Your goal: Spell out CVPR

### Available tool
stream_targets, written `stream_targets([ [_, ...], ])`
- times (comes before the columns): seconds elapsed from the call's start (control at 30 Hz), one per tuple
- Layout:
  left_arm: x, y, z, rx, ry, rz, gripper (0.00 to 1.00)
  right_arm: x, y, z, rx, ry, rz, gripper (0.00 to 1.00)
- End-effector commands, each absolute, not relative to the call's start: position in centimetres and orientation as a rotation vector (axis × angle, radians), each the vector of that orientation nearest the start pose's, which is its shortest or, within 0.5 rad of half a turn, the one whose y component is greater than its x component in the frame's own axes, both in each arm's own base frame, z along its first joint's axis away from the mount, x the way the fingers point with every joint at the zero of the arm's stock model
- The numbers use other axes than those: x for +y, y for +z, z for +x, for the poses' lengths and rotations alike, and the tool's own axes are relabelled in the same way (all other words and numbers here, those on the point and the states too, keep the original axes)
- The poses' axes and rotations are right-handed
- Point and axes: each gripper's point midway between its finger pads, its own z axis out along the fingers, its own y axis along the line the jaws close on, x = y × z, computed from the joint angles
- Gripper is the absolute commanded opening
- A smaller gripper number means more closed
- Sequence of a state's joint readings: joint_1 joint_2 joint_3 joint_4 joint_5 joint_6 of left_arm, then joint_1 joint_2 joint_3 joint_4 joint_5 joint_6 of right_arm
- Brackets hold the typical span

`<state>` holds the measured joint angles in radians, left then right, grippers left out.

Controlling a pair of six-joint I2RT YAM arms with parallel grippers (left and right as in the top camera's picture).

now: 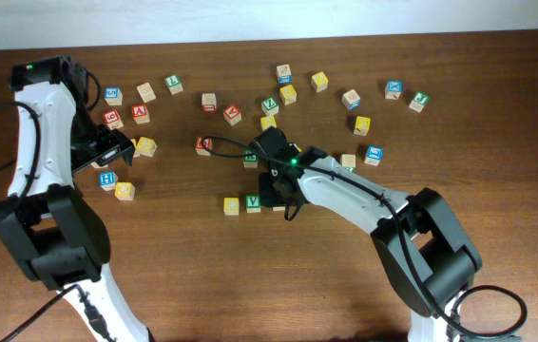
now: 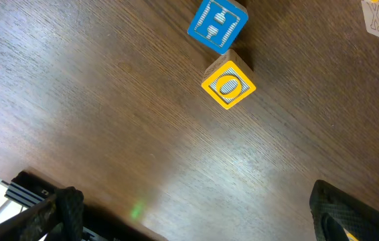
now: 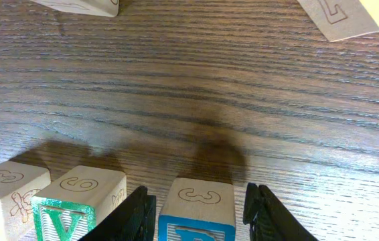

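A short row stands mid-table: a yellow-faced block [image 1: 231, 205], then a green V block [image 1: 252, 203]. In the right wrist view the green V block [image 3: 69, 204] sits beside a blue-faced block [image 3: 198, 195] with a curvy mark carved on its side. My right gripper [image 1: 275, 193] [image 3: 199, 211] straddles the blue block, with a small gap at each finger, so it is open around it. The blue block is hidden under the gripper in the overhead view. My left gripper [image 1: 109, 148] [image 2: 196, 204] is open and empty at the left, near a blue H block [image 2: 217, 24] and a yellow O block [image 2: 228, 85].
Several loose letter blocks lie scattered across the far half of the table, among them a red one [image 1: 203, 145], a green one [image 1: 250, 159] and a yellow one [image 1: 362, 124]. Two pale blocks [image 3: 340, 15] lie ahead of my right gripper.
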<state>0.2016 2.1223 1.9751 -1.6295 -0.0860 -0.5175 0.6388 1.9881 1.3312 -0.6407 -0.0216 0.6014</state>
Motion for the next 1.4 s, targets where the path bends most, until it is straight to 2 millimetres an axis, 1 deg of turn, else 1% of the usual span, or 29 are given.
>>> stream_targets([
  [0.0, 8.6, 12.5, 35.0, 3.100, 0.194, -1.165, 0.99, 26.1, 0.9, 33.0, 2.950, 0.280, -0.077, 0.36],
  [0.07, 8.6, 12.5, 35.0, 3.100, 0.194, -1.165, 0.99, 26.1, 0.9, 33.1, 2.948, 0.281, -0.077, 0.35],
  [0.1, 8.7, 12.5, 35.0, 3.100, 0.194, -1.165, 0.99, 26.3, 1.5, 33.3, 2.934, 0.292, -0.075, 0.36],
  [0.13, 8.6, 12.5, 35.0, 3.100, 0.194, -1.165, 0.99, 26.4, 2.5, 33.7, 2.916, 0.298, -0.074, 0.44],
  [0.17, 8.6, 12.5, 35.0, 3.100, 0.194, -1.165, 0.99, 26.5, 3.7, 34.0, 2.897, 0.297, -0.076, 0.46],
  [0.2, 8.6, 12.5, 35.0, 3.100, 0.194, -1.165, 0.99, 25.9, 5.7, 34.6, 2.851, 0.270, -0.064, 0.50],
  [0.23, 8.6, 12.5, 35.0, 3.100, 0.194, -1.165, 0.99, 25.7, 6.9, 34.6, 2.833, 0.275, -0.059, 0.50],
  [0.27, 8.6, 12.5, 35.0, 3.100, 0.194, -1.165, 0.99, 25.5, 8.2, 34.7, 2.815, 0.295, -0.050, 0.52],
  [0.33, 8.6, 12.5, 35.0, 3.100, 0.194, -1.165, 0.99, 24.3, 11.7, 35.0, 2.751, 0.339, -0.013, 0.57],
  [0.37, 8.6, 12.5, 35.0, 3.100, 0.194, -1.165, 0.99, 23.2, 13.7, 35.5, 2.705, 0.361, 0.027, 0.65],
  [0.4, 8.7, 12.5, 35.0, 3.099, 0.194, -1.166, 0.99, 21.9, 15.0, 36.3, 2.667, 0.362, 0.074, 0.71],
  [0.43, 8.6, 12.5, 35.0, 3.100, 0.194, -1.165, 0.99, 19.7, 16.5, 37.7, 2.613, 0.366, 0.153, 0.79],
  [0.47, 8.6, 12.5, 35.0, 3.100, 0.194, -1.165, 0.99, 17.9, 17.1, 38.6, 2.589, 0.362, 0.213, 0.81],
  [0.5, 8.7, 12.5, 35.0, 3.100, 0.194, -1.165, 0.99, 16.6, 17.3, 39.4, 2.581, 0.393, 0.260, 0.84],
  [0.57, 8.6, 12.5, 35.0, 3.100, 0.194, -1.165, 0.99, 16.5, 16.6, 39.8, 2.599, 0.423, 0.263, 0.82],
  [0.6, 8.7, 12.5, 35.0, 3.100, 0.194, -1.166, 0.99, 17.8, 16.1, 40.1, 2.602, 0.453, 0.156, 0.83],
  [0.63, 8.6, 12.5, 35.0, 3.100, 0.195, -1.165, 0.99, 21.1, 15.4, 40.3, 2.585, 0.551, -0.058, 0.84],
  [0.67, 8.6, 12.5, 35.0, 3.100, 0.194, -1.165, 0.99, 23.1, 14.4, 40.2, 2.585, 0.582, -0.147, 0.85],
  [0.7, 8.6, 12.5, 35.0, 3.100, 0.194, -1.165, 0.99, 24.3, 13.2, 40.2, 2.591, 0.554, -0.177, 0.85],
  [0.73, 8.6, 12.5, 35.0, 3.100, 0.194, -1.165, 0.99, 25.2, 12.0, 40.2, 2.589, 0.488, -0.206, 0.90],
  [0.77, 8.7, 12.5, 35.0, 3.100, 0.194, -1.166, 0.99, 25.9, 11.5, 40.2, 2.575, 0.424, -0.226, 0.91],
  [0.83, 8.6, 12.5, 35.0, 3.100, 0.194, -1.165, 0.99, 27.0, 11.7, 39.9, 2.553, 0.423, -0.254, 0.91],
  [0.87, 8.6, 12.5, 35.0, 3.100, 0.194, -1.165, 0.99, 27.0, 11.6, 39.6, 2.564, 0.419, -0.258, 0.92],
  [0.93, 8.6, 12.5, 35.0, 3.100, 0.194, -1.165, 0.99, 27.0, 11.5, 39.6, 2.567, 0.418, -0.264, 0.99],
  [1.13, 8.7, 12.5, 35.0, 3.100, 0.194, -1.166, 0.99, 27.3, 12.1, 40.2, 2.528, 0.428, -0.276, 0.98],
  [1.2, 8.6, 12.5, 35.0, 3.100, 0.195, -1.165, 0.99, 28.3, 13.5, 41.6, 2.425, 0.446, -0.343, 0.98],
  [1.23, 8.6, 12.5, 35.0, 3.100, 0.194, -1.165, 0.99, 28.7, 14.2, 42.2, 2.382, 0.465, -0.337, 0.98],
  [1.27, 8.6, 12.5, 35.0, 3.100, 0.194, -1.165, 0.99, 29.1, 14.5, 42.4, 2.366, 0.484, -0.342, 0.98],
  [1.37, 8.7, 12.5, 35.0, 3.100, 0.194, -1.166, 0.99, 29.6, 13.2, 42.4, 2.385, 0.502, -0.351, 0.98],
])
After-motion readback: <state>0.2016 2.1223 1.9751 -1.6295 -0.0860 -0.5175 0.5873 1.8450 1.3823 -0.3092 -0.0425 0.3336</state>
